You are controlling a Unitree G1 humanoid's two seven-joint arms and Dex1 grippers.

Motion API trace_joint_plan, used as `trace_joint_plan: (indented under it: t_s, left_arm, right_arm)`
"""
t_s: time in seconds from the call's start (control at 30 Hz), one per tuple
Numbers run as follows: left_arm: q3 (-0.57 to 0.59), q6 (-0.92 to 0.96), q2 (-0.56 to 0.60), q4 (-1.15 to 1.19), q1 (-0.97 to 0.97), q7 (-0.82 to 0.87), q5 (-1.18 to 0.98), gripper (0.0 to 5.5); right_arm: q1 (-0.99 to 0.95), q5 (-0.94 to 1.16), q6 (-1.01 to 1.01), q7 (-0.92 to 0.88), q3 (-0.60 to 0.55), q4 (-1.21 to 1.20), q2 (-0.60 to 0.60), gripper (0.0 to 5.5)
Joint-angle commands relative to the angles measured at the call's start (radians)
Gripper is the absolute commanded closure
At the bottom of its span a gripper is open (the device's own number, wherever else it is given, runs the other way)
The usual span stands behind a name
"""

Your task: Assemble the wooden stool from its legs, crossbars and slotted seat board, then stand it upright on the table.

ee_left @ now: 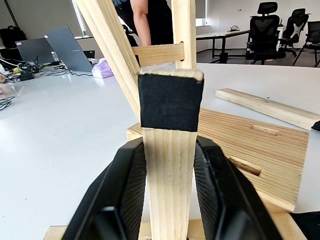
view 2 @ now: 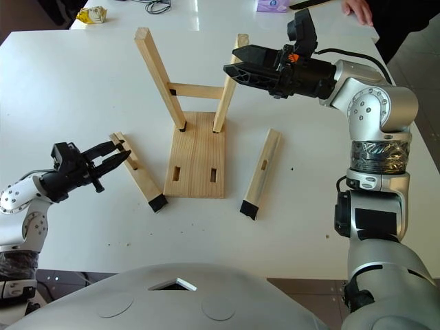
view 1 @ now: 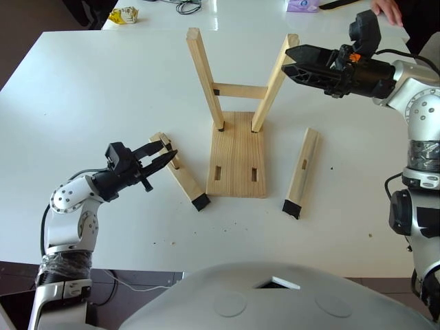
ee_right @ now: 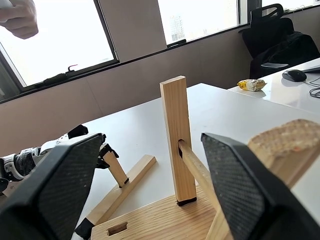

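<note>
The slotted seat board [view 1: 237,148] lies flat mid-table. Two legs [view 1: 205,75] [view 1: 275,79] stand upright in its far slots, joined by a crossbar [view 1: 240,90]. The two near slots are bare. One loose leg [view 1: 184,177] with a black foot lies left of the board. My left gripper [view 1: 170,148] is shut on the crossbar standing up from it, and the crossbar sits tight between both fingers. A second loose leg [view 1: 302,172] lies right of the board. My right gripper [view 1: 287,60] hangs open beside the top of the right upright leg [ee_right: 280,150].
A yellow wrapper [view 1: 124,15] and a purple packet [view 1: 302,5] lie on the far table behind. White tabletop [view 1: 89,96] stretches bare to the left of the stool parts, and its front edge runs close below the loose legs.
</note>
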Motion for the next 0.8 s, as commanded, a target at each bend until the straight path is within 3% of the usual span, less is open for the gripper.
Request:
trace_joint_plan:
  t_s: [0.03,0.2,0.37,0.8]
  left_arm:
    - [0.015,0.001,-0.049,-0.012,0.097,0.047,0.011,4.19]
    - [0.008,-0.026,-0.099,-0.051,0.169,0.098,0.031,4.19]
    - [-0.049,-0.038,-0.079,-0.072,0.183,0.124,0.114,4.19]
    - [0.007,-0.028,-0.073,-0.07,0.193,0.166,0.043,4.19]
  right_arm:
    - [-0.027,-0.007,0.016,0.004,0.013,-0.002,-0.001,1.85]
    - [-0.035,-0.005,0.025,-0.001,0.016,0.004,0.004,1.85]
    - [-0.048,-0.006,0.025,-0.004,0.019,0.017,0.013,1.85]
    - [-0.044,0.01,0.047,-0.031,0.004,0.001,0.036,1.85]
